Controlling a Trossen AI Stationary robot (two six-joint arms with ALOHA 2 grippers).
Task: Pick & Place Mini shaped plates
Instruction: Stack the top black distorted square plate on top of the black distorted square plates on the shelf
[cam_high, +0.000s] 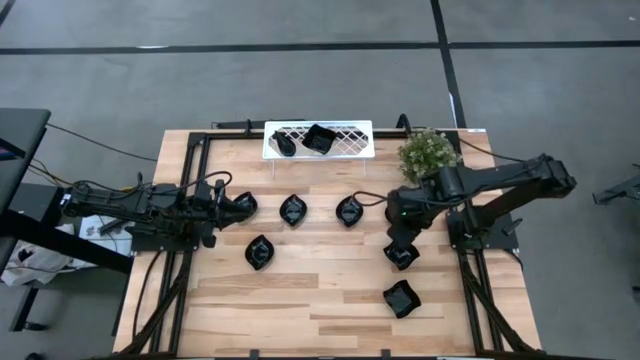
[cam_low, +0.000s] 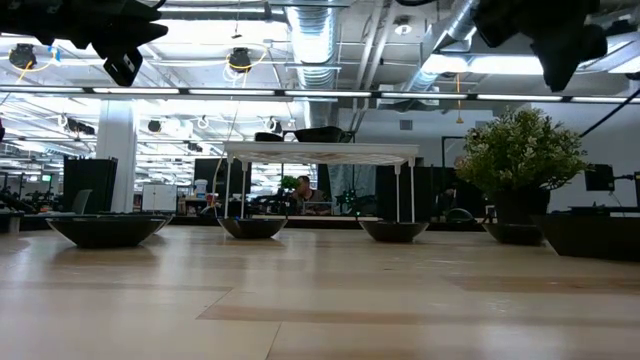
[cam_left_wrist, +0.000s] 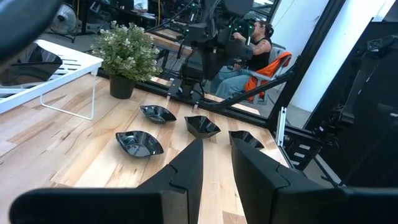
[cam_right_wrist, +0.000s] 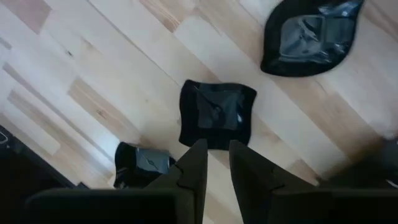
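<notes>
Overhead and wrist views of a wooden worktop (cam_high: 330, 290), read from left to right.

At the far left, the left gripper (cam_high: 222, 208) is raised over the worktop's left edge, its tip just beside the leftmost plate (cam_high: 243, 206) as seen from above; the two do not touch. In the left wrist view its jaws stand a narrow gap apart with nothing between them.

Next come three more loose mini shaped plates: one nearer the front edge (cam_high: 259, 252) and two in a row across the middle (cam_high: 293, 210) (cam_high: 350, 210).

At the back centre stands the white lattice rack (cam_high: 345, 145), carrying two plates already set on it, a small rounded one (cam_high: 285, 144) and a squarish one (cam_high: 318, 138).

To the right, beside a potted plant (cam_high: 428, 152), the right gripper (cam_high: 402, 243) hangs above a square plate (cam_right_wrist: 217, 114). The right wrist view shows its jaws slightly parted, empty, and pointing down just short of that plate's near edge; a leaf-shaped plate (cam_right_wrist: 311, 36) and a further dark one (cam_right_wrist: 142, 163) lie near it. One of these plates sits toward the front right.

Progress, as judged from this layout: if the rack is the destination, two plates are placed and seven remain on the worktop, so the task is in its early part. Neither arm holds a plate; the right arm appears poised for the next pick.
</notes>
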